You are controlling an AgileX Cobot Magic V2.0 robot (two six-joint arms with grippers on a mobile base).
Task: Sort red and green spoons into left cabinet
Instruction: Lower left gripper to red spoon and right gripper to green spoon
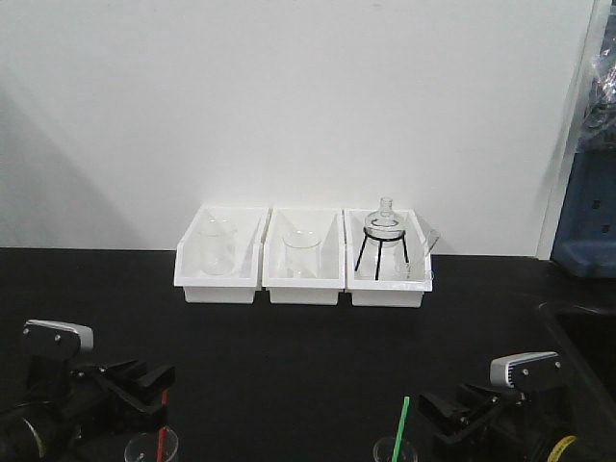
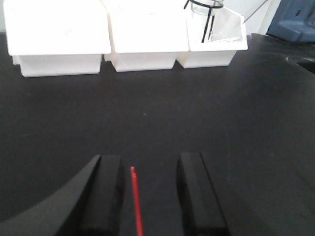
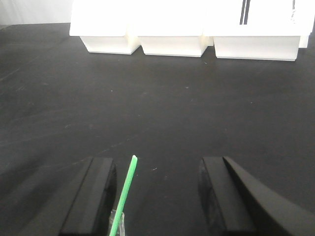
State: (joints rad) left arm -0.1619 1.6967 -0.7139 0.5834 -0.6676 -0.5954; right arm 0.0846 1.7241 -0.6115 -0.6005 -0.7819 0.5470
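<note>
The left pincer [image 2: 149, 164] stands open, its dark fingers either side of the upright handle of the red spoon [image 2: 136, 204], which is nearer the picture-left finger. The right pincer [image 3: 156, 164] is open too, with the green spoon [image 3: 125, 194] rising just beside its picture-left finger. Each spoon stands in a small clear glass [image 1: 152, 448] on the black surface [image 1: 308, 366]. Well beyond, three white bins [image 1: 303, 260] of glassware sit against the wall.
</note>
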